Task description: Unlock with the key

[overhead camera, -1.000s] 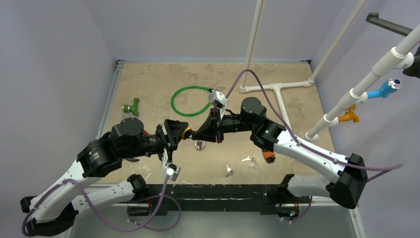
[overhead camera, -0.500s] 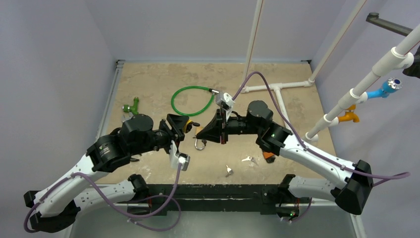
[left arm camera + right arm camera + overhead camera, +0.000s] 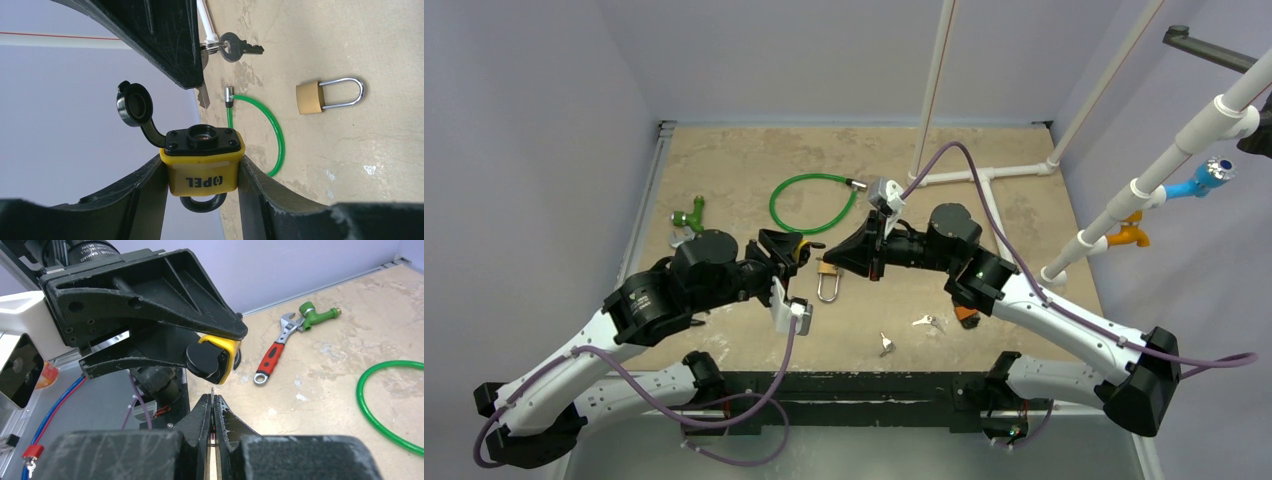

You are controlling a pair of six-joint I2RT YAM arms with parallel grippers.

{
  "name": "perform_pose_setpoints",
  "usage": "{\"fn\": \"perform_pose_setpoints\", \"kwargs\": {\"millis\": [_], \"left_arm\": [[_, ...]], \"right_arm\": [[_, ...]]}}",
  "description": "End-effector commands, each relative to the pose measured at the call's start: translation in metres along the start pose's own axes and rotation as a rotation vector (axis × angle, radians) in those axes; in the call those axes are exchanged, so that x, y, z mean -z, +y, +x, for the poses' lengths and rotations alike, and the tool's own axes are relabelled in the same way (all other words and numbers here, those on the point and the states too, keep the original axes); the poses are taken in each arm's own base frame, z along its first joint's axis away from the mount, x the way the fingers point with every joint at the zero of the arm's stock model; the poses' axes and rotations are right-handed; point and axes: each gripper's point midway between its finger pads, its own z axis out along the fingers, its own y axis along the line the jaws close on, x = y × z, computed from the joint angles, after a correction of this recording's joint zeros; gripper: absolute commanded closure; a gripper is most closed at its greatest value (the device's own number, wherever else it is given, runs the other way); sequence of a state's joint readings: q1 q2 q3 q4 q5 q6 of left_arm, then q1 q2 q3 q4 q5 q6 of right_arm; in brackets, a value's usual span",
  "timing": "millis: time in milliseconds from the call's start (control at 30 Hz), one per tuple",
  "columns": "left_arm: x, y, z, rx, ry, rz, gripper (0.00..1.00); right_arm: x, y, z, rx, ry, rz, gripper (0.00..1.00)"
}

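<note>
**Key lined up, not yet in the lock**

From above: left gripper (image 3: 796,251) clamped on the yellow padlock (image 3: 806,248), lifted clear of the table (image 3: 724,160), probably to turn the lock's face toward the other arm. Right gripper (image 3: 832,262) squeezed shut on the key (image 3: 212,391), tip just beside the yellow padlock, a gap between. Brass padlock (image 3: 828,285) lying flat under that gap, unheld. Spare keys (image 3: 927,321) well apart from the yellow padlock, toward the near edge.

From the left wrist: yellow padlock gripped by its two sides, shackle tucked back between the fingers, keyhole (image 3: 202,132) facing outward. Dust cap (image 3: 134,103) flipped open, so nothing across the keyhole. Key blade poking from the black finger beyond the yellow padlock, off to one side of the keyhole, not touching.

From the right wrist: blade thin between closed fingers, aimed up toward the yellow padlock but short of it. Likely next: finer alignment, then a straight push. Possible risk: tip skating across the plastic face.
</note>
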State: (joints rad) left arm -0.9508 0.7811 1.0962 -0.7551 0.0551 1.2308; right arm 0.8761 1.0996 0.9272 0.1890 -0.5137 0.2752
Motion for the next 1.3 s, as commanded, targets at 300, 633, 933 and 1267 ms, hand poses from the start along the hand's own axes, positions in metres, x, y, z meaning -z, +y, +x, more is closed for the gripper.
{"fn": "perform_pose_setpoints", "kwargs": {"millis": [300, 633, 933, 1267], "left_arm": [[0.0, 0.029, -0.007, 0.034, -0.022, -0.117, 1.0], [0.0, 0.03, -0.009, 0.027, -0.029, -0.113, 1.0], [0.001, 0.032, -0.01, 0.021, -0.031, -0.122, 1.0], [0.003, 0.034, -0.01, 0.017, -0.032, -0.129, 1.0]], "right_arm": [[-0.007, 0.007, -0.036, 0.084, -0.106, -0.022, 1.0], [-0.01, 0.009, -0.043, 0.096, -0.123, -0.031, 1.0], [-0.014, 0.008, -0.043, 0.097, -0.122, -0.035, 1.0], [-0.02, 0.002, -0.036, 0.094, -0.101, -0.028, 1.0]]}}
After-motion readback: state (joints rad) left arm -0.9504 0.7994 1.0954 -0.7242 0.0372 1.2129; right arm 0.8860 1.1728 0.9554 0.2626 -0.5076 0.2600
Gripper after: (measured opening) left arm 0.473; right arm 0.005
